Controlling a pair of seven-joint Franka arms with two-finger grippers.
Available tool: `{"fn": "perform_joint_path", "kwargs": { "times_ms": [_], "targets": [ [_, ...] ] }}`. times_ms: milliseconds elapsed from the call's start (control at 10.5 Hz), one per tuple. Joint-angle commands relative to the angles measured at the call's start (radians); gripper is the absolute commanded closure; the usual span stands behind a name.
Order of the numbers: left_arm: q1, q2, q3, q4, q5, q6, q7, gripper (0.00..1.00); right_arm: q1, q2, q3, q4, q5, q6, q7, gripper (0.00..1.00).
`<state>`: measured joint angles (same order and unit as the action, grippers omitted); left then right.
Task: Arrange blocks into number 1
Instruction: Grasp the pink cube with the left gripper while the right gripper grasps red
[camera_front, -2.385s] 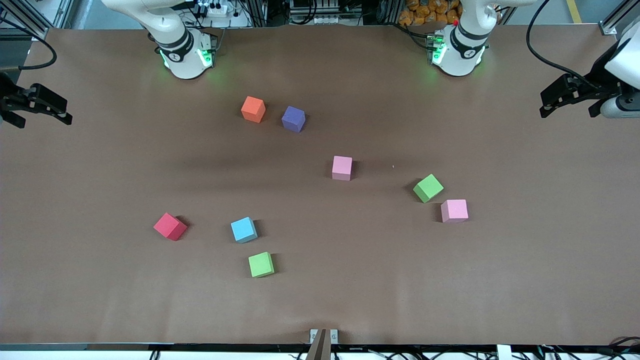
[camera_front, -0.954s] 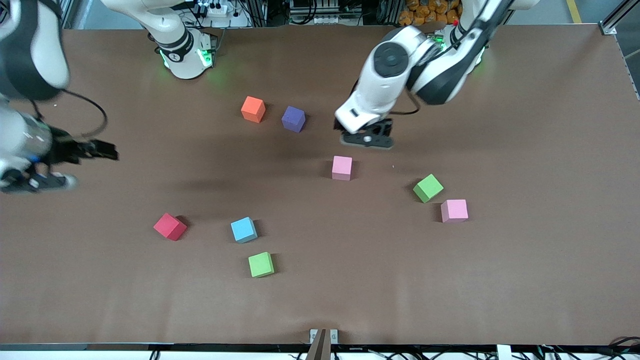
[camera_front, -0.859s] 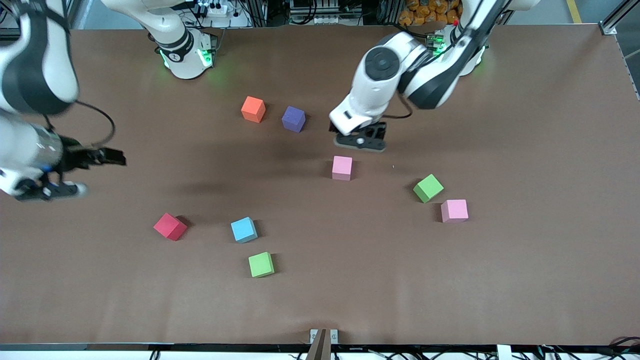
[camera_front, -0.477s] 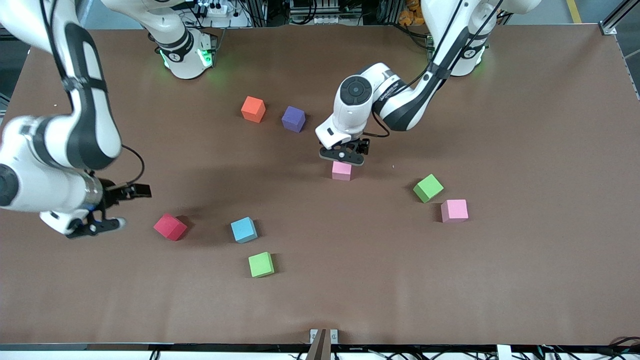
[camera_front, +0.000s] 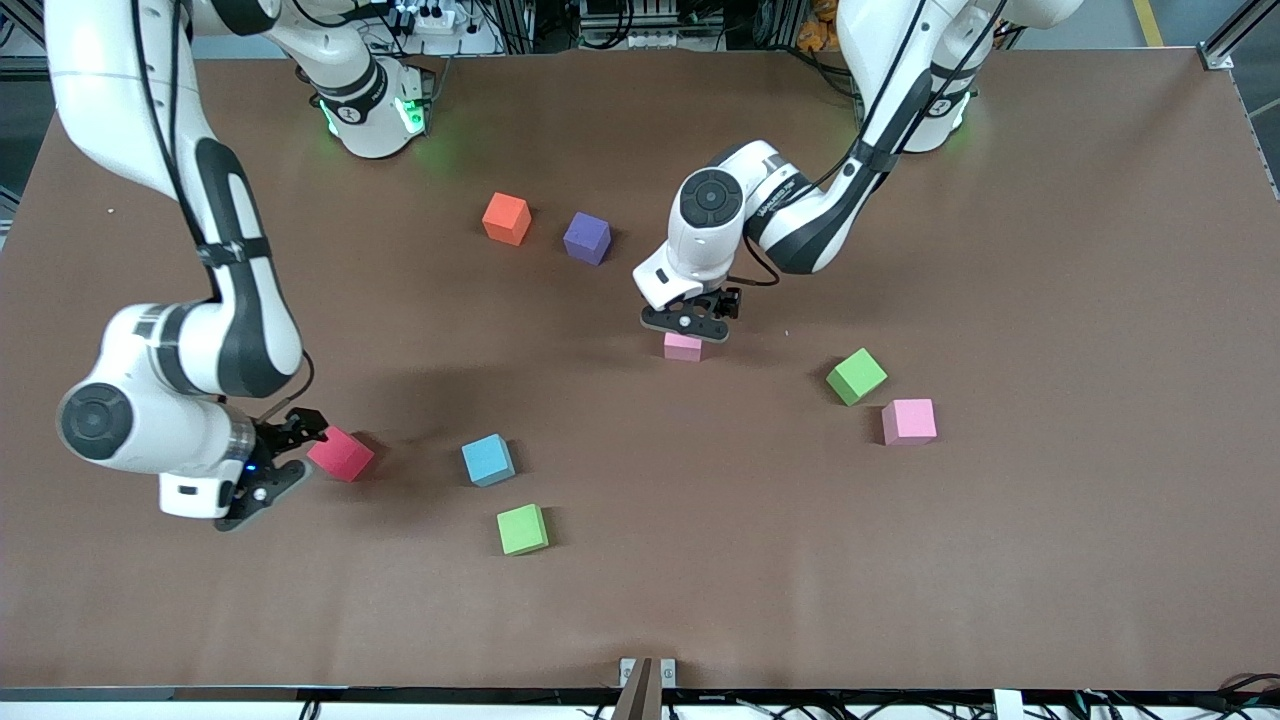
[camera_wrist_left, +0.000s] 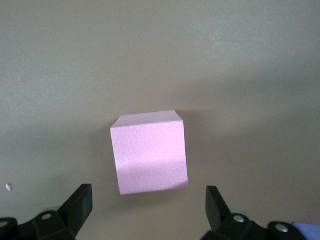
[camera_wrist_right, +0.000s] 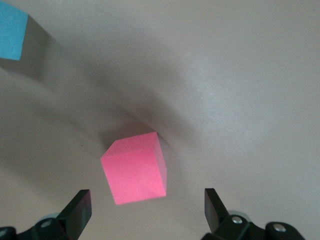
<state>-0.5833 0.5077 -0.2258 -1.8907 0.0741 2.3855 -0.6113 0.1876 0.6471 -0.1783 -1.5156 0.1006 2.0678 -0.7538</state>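
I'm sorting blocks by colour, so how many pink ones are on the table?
2. One pink block sits mid-table under the open left gripper, partly covered by it. The other pink block lies beside the green block, toward the left arm's end.

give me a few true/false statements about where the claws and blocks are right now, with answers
1. The left claw is open over a pink block. True.
2. The right claw is shut on the red block. False: it is open beside the red block, which lies on the table.
3. The orange block lies beside the purple block. True.
4. The blue block is stacked on a green block. False: both lie apart on the table.
5. There is only one pink block. False: a second pink block lies beside the other green block.
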Motion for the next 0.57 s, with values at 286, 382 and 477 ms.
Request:
{"fn": "perform_joint_path", "kwargs": {
  "times_ms": [286,382,477],
  "targets": [
    [-0.047,0.083,0.059,0.082,0.012,0.018,-0.004,0.0,0.02,-0.035,-0.004,-0.126,0.005,0.054,-0.091,0.0],
    [-0.068,0.083,0.087,0.091,-0.009,0.02,-0.004,0.0,0.02,-0.04,-0.004,-0.142,0.005,0.083,-0.094,0.0],
    [-0.07,0.087,0.088,0.091,-0.023,0.02,0.004,0.0,0.02,-0.04,-0.004,-0.164,0.005,0.127,-0.123,0.0]
  ]
}}
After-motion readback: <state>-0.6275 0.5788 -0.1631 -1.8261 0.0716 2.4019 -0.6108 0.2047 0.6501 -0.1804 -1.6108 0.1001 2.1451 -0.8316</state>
